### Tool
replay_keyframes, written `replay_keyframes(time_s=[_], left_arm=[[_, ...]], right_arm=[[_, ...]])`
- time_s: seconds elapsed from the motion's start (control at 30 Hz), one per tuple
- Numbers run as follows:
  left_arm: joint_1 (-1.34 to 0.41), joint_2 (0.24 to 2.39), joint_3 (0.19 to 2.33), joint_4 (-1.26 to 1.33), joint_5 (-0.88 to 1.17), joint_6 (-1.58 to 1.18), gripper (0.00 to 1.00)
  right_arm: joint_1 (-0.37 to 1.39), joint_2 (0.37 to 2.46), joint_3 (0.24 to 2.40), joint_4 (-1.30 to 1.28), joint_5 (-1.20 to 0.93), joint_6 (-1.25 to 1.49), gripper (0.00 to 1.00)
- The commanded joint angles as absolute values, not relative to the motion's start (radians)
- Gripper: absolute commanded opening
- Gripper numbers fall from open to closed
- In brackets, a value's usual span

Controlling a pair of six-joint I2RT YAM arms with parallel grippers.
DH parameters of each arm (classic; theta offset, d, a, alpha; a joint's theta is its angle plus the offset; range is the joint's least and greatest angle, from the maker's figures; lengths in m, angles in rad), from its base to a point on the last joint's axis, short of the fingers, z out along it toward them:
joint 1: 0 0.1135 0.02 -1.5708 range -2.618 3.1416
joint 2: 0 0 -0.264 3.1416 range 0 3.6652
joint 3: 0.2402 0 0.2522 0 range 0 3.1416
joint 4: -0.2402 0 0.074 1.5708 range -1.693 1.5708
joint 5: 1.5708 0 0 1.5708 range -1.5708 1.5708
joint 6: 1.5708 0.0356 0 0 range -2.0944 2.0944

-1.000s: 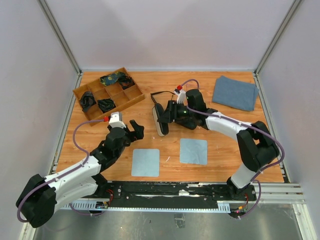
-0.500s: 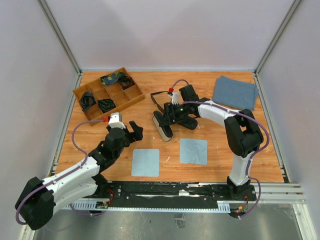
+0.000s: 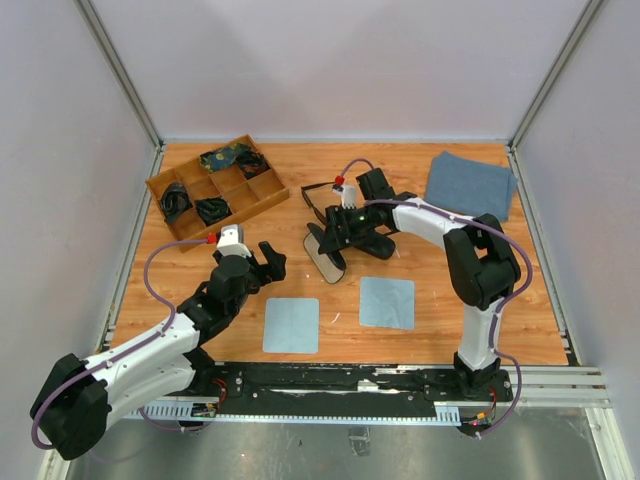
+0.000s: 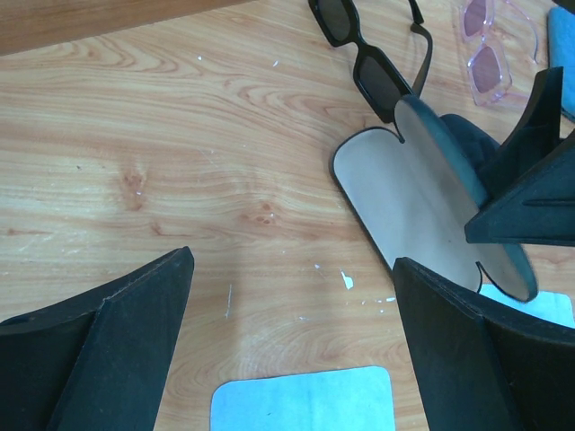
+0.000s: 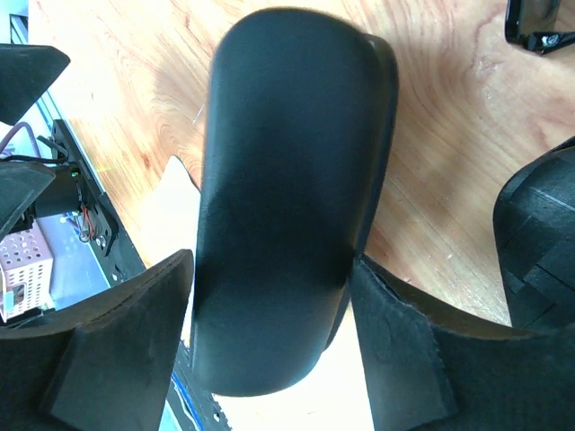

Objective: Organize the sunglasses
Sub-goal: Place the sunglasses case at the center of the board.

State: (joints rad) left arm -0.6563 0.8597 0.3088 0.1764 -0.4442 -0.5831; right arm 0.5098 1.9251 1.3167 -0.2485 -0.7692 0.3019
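The black sunglasses [image 3: 318, 194] lie on the table behind an open black case [image 3: 324, 252]. In the left wrist view they [image 4: 368, 49] lie beside the pale pink sunglasses [image 4: 490, 56], just beyond the case's pale inside [image 4: 395, 202]. My right gripper [image 3: 334, 231] straddles the case's raised lid [image 5: 287, 197]. Its jaws [image 5: 269, 269] are open, the right finger touching the lid and a sliver of gap showing at the left one. My left gripper [image 3: 268, 258] hovers wide open and empty [image 4: 292, 260] over bare wood left of the case.
Two light blue cloths [image 3: 291, 325] [image 3: 387, 302] lie near the front edge. A wooden divider tray [image 3: 250, 190] with dark items sits at the back left. A folded blue towel [image 3: 470, 185] lies back right. Another dark case [image 3: 378, 244] sits under my right wrist.
My right gripper has moved down, the case has swung further open to show its pale inside, and its jaws have widened around the lid. The left arm has barely moved.
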Motion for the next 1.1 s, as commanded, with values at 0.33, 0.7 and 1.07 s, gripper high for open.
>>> replay_keyframes(time_s=[0.33,0.7,1.07], left_arm=[[-0.650,0.865,0.331,0.193,-0.468,-0.577,0.99],[-0.650,0.871,0.327,0.198,-0.459,-0.580,0.99],[-0.650,0.846,0.310,0.181,-0.447,-0.572,0.99]], right_arm=[[0.483,1.976,1.398,-0.342,-0.731,0.207,0.76],[0.516,2.007,1.476,-0.394,-0.652,0.180,0.76],[0.571,2.065,1.607,-0.432,-0.599,0.183,0.76]])
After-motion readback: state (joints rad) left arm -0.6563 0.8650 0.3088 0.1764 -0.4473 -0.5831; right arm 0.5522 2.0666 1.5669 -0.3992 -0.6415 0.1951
